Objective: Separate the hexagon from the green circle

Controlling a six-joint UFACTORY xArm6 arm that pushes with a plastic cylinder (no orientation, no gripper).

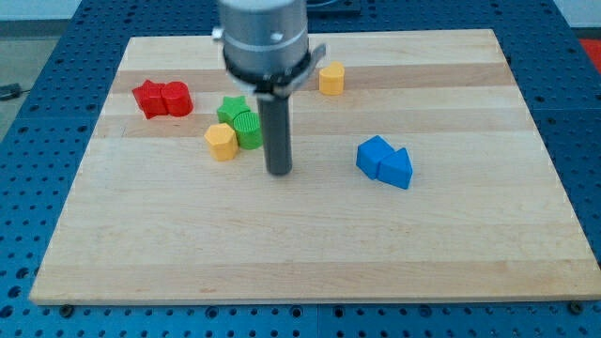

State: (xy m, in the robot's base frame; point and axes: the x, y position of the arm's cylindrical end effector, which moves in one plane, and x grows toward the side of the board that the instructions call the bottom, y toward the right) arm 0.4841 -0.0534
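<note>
Hexagon (221, 142), yellow, sits left of the board's middle, touching the green circle (249, 130) on that block's lower left. Behind the circle, toward the view's top, a green star (231, 109) presses against it, so the three form one tight cluster. My tip (279, 172) rests on the board just to the view's right of the circle and slightly lower, apart from the cluster; the rod has no claw to open or close. Farther left, two red blocks (162, 99) touch side by side, their shapes hard to tell. Near the view's top, a second yellow block (331, 79) stands alone. Well to the right, two blue blocks (384, 161) lie touching, the right one wedge-like. All rest on the wooden board (310, 253).
</note>
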